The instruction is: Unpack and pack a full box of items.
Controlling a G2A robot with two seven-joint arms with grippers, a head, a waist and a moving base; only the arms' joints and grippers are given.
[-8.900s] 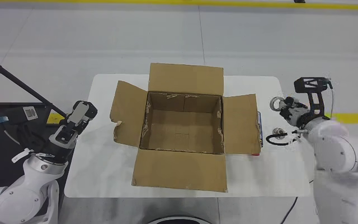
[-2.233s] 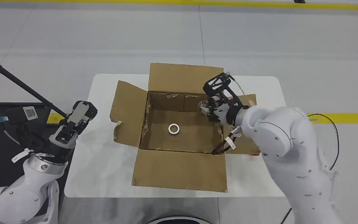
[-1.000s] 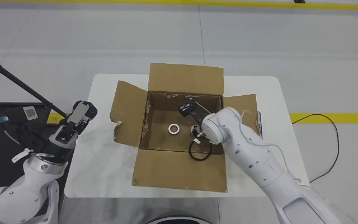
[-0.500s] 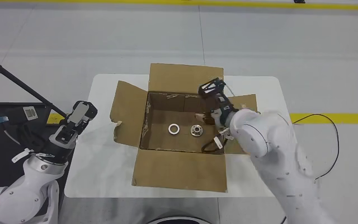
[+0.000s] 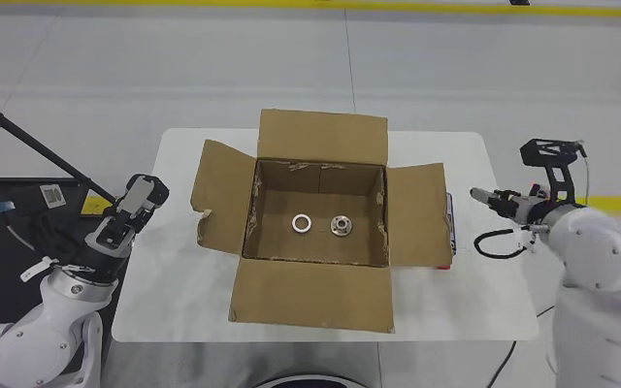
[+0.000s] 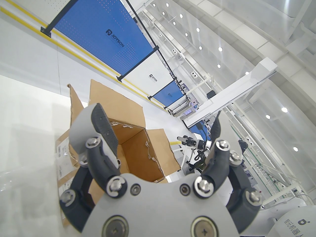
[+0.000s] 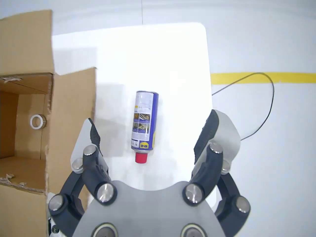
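An open cardboard box (image 5: 315, 296) stands in the middle of the white table (image 5: 165, 291), all flaps folded out. On its floor lie a white ring (image 5: 303, 224) and a metal ring (image 5: 340, 226), side by side and apart. A blue spray can (image 7: 144, 124) with a red cap lies flat on the table right of the box; from above it peeks out beside the right flap (image 5: 451, 228). My right gripper (image 7: 152, 125) hangs open over that can, off the table's right side (image 5: 485, 198). Left of the table, my left gripper (image 6: 158, 117) is open and holds nothing (image 5: 146, 189).
The box's right flap (image 5: 417, 213) overhangs the table next to the can. The white ring (image 7: 37, 122) shows inside the box from the right wrist. A black cable (image 7: 269, 104) runs over the floor past the table's right edge, near a yellow floor line.
The box, bare at first, now holds both rings. My right arm has pulled back out of the box to the table's right side, over the can. The left arm has stayed put.
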